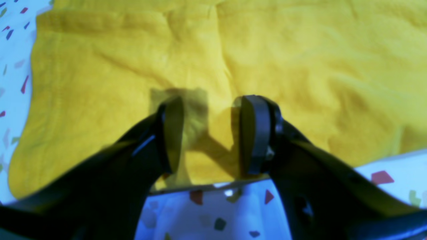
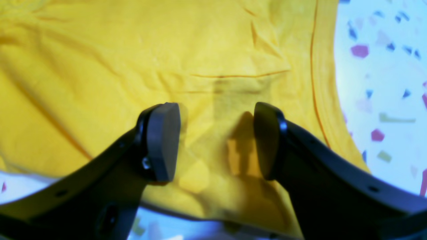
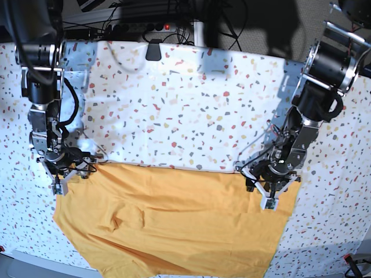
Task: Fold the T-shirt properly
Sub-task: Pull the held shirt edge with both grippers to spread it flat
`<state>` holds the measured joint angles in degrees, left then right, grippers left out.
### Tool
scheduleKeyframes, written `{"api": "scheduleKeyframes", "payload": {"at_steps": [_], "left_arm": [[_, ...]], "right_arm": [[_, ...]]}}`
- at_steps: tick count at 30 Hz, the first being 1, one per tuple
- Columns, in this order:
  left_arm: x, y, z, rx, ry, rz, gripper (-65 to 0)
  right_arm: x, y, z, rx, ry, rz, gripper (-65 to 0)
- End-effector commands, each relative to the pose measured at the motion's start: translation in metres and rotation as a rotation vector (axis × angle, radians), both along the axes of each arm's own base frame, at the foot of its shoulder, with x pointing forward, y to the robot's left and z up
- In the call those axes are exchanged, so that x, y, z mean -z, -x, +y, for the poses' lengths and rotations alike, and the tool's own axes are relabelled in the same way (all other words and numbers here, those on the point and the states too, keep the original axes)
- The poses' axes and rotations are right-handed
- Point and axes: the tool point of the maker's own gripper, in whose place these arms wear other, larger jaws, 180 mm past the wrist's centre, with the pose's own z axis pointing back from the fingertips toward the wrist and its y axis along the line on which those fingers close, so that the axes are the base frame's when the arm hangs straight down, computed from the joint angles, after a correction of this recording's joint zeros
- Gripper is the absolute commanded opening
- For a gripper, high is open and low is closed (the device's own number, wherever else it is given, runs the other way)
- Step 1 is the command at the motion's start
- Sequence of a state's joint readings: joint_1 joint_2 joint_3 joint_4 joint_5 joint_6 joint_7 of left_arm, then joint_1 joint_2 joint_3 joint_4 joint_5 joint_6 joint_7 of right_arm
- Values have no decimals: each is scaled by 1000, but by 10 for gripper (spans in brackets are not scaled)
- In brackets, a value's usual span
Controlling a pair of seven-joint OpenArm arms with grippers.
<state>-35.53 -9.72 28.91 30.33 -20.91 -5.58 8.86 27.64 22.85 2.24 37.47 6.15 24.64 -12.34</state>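
On my screen's left, my right gripper (image 3: 65, 175) sits jaws apart over the T-shirt (image 3: 174, 226) at its far-left corner. The shirt sprawls across the tablecloth (image 3: 185, 104) along the counter's near edge. On the right, my left gripper (image 3: 268, 191) gapes over the far-right corner.

White tablecloth (image 3: 191, 104) with scattered red, green and dark terrazzo-style flecks covers the table, reaching the left, right and near sides of the base view. Behind its far edge: dark background, a tangle of black cables (image 3: 174, 20), and a power strip (image 3: 136, 26) with a lit red switch. A small black clip (image 3: 153, 51) sits on the far edge. Lighting bright, even, overhead.
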Motion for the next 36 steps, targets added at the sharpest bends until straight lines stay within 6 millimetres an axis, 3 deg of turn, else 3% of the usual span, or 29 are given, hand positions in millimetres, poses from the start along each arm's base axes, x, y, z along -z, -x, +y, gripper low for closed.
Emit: {"api": "scheduleKeyframes", "payload": {"at_steps": [1, 8, 22, 29, 36], "left_arm": [[14, 10, 15, -21, -53, 86, -387], [36, 40, 7, 5, -45, 135, -387], [21, 95, 14, 115, -77, 122, -387], [25, 135, 7, 128, -44, 149, -387], [10, 165, 18, 74, -10, 107, -387]], "right_arm": [[0, 5, -6, -10, 33, 39, -294], [3, 28, 7, -62, 70, 51, -294], [16, 85, 22, -146, 129, 108, -294], [23, 125, 21, -147, 105, 145, -294], [21, 160, -2, -78, 100, 155, -294]]}}
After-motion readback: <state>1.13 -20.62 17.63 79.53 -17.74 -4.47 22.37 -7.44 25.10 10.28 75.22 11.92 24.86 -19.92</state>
